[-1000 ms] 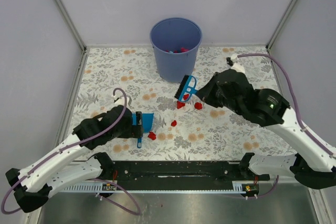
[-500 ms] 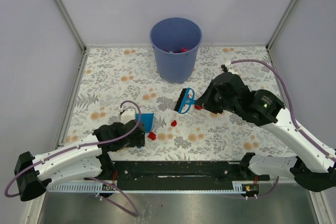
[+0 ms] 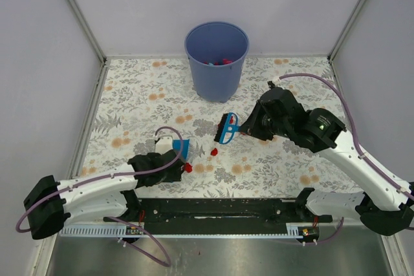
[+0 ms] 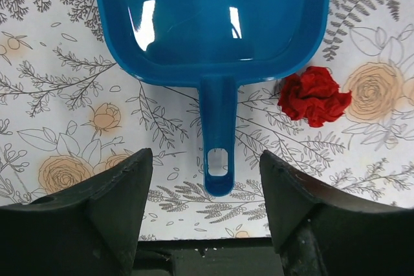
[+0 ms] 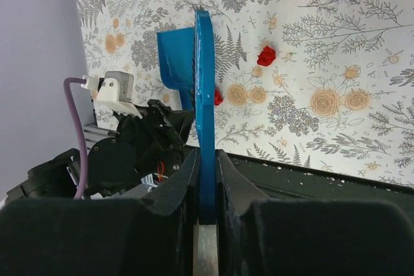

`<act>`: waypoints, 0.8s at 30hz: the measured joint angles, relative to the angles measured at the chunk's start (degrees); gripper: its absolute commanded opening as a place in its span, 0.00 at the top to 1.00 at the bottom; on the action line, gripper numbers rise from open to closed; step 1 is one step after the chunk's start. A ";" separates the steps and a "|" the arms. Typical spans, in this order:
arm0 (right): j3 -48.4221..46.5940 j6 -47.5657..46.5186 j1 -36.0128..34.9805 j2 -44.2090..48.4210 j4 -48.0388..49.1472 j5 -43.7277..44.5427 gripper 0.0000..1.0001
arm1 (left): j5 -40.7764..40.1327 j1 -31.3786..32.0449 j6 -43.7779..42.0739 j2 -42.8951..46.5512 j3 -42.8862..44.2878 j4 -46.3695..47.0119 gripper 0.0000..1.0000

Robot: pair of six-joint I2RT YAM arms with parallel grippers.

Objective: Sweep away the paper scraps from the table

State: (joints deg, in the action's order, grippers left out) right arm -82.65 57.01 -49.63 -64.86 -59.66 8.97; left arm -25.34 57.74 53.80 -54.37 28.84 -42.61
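White leaf-and-flower table (image 3: 129, 95) carries a round blue bin (image 3: 217, 59); red paper scraps (image 3: 187, 167) lie near its front middle. Reaching left, the right end effector (image 3: 242, 127) clamps a blue brush (image 3: 227, 128); the low-lying left end effector (image 3: 173, 159) faces a glossy plastic dustpan (image 3: 182, 148).

Left wrist: fingers spread wide, flanking the dustpan's handle without touching; one crumpled scrap just beside its rim.

Right wrist: fingers pinch the brush's thin flat handle.

A blue bin (image 3: 217, 59) stands at the back. A blue dustpan (image 4: 210, 24) lies flat on my desk (image 4: 58, 114), handle toward me. A blue brush (image 3: 226, 128) is off to its right.
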 measured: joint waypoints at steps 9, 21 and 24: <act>-0.52 -2.82 1.29 -2.27 0.02 -2.62 1.00 | 0.11 0.02 0.00 -7.89 -0.11 3.78 0.32; -0.55 -5.25 2.99 -2.19 0.02 -4.33 1.00 | 0.46 0.00 0.46 -10.25 -0.37 7.58 0.66; -0.55 -5.84 3.54 -2.08 0.02 -5.09 1.00 | 0.46 0.02 0.50 -10.36 -0.37 7.82 0.75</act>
State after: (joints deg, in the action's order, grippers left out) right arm -83.20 51.18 -46.09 -66.94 -59.64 3.88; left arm -24.88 57.76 54.30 -64.73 28.47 -34.79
